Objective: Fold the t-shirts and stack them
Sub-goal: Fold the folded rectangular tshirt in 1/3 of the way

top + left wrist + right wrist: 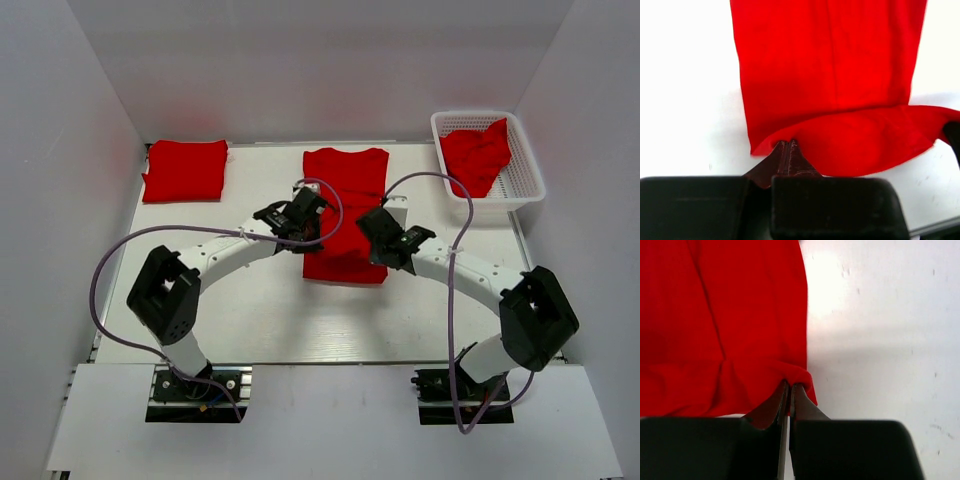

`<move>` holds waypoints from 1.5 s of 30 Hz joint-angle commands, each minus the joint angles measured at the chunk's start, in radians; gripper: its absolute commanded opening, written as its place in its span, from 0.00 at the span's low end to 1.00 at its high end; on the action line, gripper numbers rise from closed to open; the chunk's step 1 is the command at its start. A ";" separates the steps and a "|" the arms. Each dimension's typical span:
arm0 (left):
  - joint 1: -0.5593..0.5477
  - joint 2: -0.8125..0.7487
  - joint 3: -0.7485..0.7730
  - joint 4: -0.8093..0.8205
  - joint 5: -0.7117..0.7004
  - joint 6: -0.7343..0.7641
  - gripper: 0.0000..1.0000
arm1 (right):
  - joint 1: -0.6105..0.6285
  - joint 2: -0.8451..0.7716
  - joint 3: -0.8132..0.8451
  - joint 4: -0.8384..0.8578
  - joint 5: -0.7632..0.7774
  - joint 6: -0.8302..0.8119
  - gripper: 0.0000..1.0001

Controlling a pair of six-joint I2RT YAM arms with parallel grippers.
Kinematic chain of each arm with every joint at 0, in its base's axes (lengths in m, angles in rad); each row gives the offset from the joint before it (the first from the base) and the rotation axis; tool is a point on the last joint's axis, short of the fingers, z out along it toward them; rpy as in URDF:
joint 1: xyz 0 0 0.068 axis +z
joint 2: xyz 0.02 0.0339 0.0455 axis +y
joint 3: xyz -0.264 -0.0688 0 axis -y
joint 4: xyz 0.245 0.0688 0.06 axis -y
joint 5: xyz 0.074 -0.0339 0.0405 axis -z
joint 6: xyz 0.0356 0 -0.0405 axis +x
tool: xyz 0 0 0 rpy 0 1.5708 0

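On the white table (pixel 250 310) the long red cloth t-shirt (pixel 345 180) lies in the middle. Its long axis runs away from the arms, so nearly all the cloth is ahead of both grippers. The white plastic mesh basket (pixel 528 170) at far right contains a crumpled red t-shirt (pixel 478 155). A folded red t-shirt (pixel 185 170) rests at far left. The left gripper (pixel 786 150) and the right gripper (pixel 790 392) each pinch one near corner of the middle shirt's hem.
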 commanded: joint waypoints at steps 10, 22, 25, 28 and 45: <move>0.109 0.099 0.148 0.047 0.057 0.110 0.00 | -0.120 0.164 0.232 0.109 -0.088 -0.165 0.00; 0.189 0.239 0.243 0.093 0.183 0.173 0.00 | -0.196 0.303 0.347 0.103 -0.137 -0.176 0.00; 0.198 0.276 0.255 0.093 0.194 0.173 0.00 | -0.209 0.346 0.365 0.102 -0.162 -0.159 0.00; 0.209 0.276 0.255 0.105 0.194 0.151 0.00 | -0.219 0.379 0.381 0.103 -0.163 -0.142 0.00; 0.258 0.389 0.337 0.111 0.217 0.072 1.00 | -0.279 0.526 0.500 0.149 -0.257 -0.110 0.53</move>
